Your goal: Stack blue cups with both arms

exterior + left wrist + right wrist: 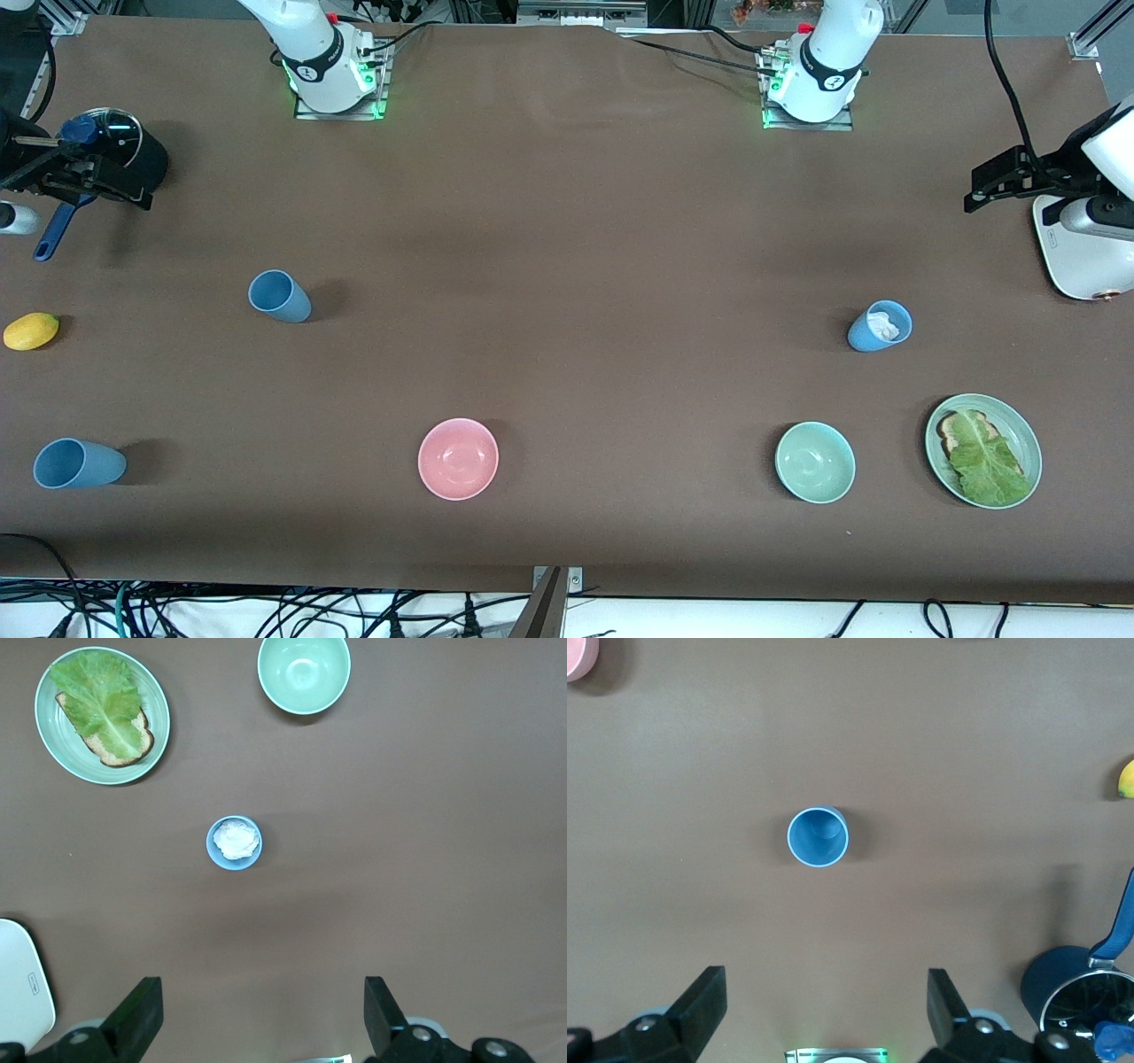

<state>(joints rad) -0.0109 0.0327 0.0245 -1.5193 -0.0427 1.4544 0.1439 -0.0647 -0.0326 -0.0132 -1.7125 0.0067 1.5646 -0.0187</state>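
Three light-blue cups sit on the brown table. One empty cup (pixel 279 296) stands toward the right arm's end; the right wrist view shows this cup (pixel 818 837) from straight above. My right gripper (pixel 827 1001) hangs high over the table, open and empty, and this gripper (pixel 133 190) shows at the front view's edge. Another cup (pixel 78 463) lies nearer the front camera at that end. Toward the left arm's end, a cup (pixel 880 326) holds a crumpled white wad, plain in the cup (pixel 234 842) from above. My left gripper (pixel 263 1010) hangs high, open and empty.
A pink bowl (pixel 458 458), a pale green bowl (pixel 815 462) and a green plate (pixel 1021 424) with toast and lettuce line the near side. A lemon (pixel 31 330) and a dark pot (pixel 115 142) sit at the right arm's end. A white appliance (pixel 1076 257) sits at the left arm's end.
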